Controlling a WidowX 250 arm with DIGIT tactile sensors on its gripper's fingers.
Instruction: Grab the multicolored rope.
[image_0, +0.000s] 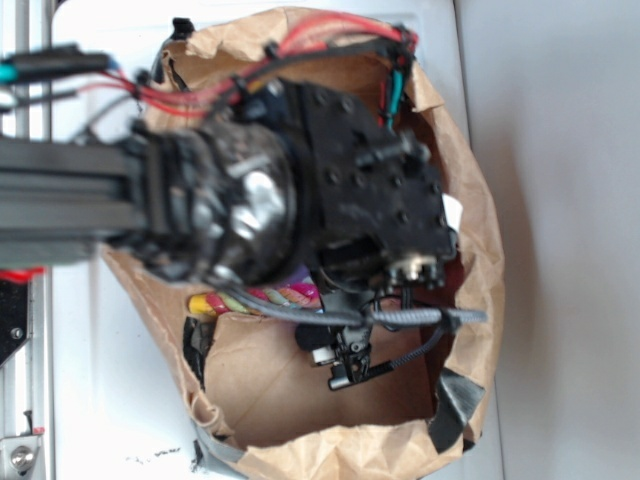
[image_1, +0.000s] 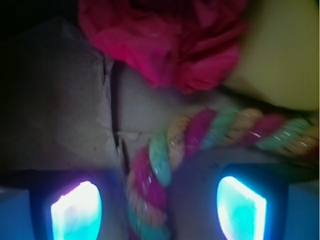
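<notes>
The multicolored rope (image_1: 200, 137), a twisted cord of pink, green and yellow strands, lies bent on the paper-lined floor. In the wrist view one leg runs right along the top and the other runs down between my two fingers. My gripper (image_1: 159, 210) is open, its glowing fingertips (image_1: 76, 212) wide apart on either side of the rope, not touching it. In the exterior view only a short piece of rope (image_0: 255, 298) with a yellow end shows under the arm; the gripper itself is partly hidden by the wrist.
A wrinkly red wad (image_1: 165, 40) lies just beyond the rope, a yellow sponge wedge (image_1: 285, 55) to its right. All sits in a brown paper bag (image_0: 480, 250) with raised, crumpled walls. Cables (image_0: 400, 320) hang from the arm.
</notes>
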